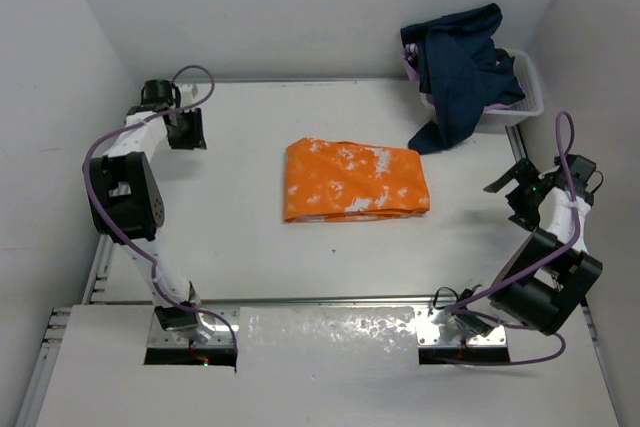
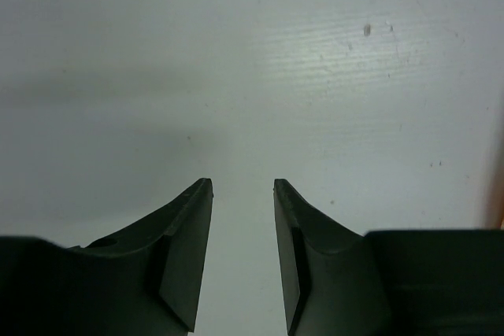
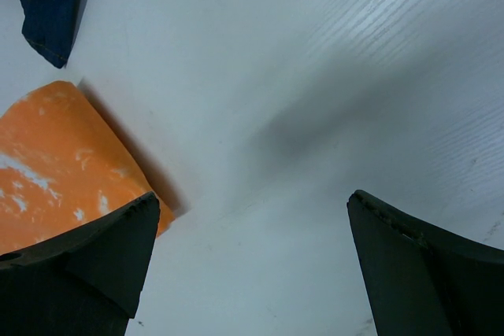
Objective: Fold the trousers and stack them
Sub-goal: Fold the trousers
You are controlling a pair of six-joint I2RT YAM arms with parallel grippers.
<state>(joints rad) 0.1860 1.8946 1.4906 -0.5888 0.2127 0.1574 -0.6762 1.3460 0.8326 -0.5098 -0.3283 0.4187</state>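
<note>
The orange trousers (image 1: 354,179) with white splotches lie folded into a flat rectangle in the middle of the table. Their right end also shows in the right wrist view (image 3: 63,163). My left gripper (image 1: 186,129) is open and empty over bare table at the far left, well away from the trousers; in the left wrist view (image 2: 243,188) only white table shows between its fingers. My right gripper (image 1: 513,184) is open wide and empty, to the right of the trousers, its jaws apart over bare table in the right wrist view (image 3: 253,198).
A white basket (image 1: 522,97) at the back right holds dark navy clothes (image 1: 460,62) that hang over its rim onto the table; a navy end shows in the right wrist view (image 3: 47,5). White walls close in the table on three sides.
</note>
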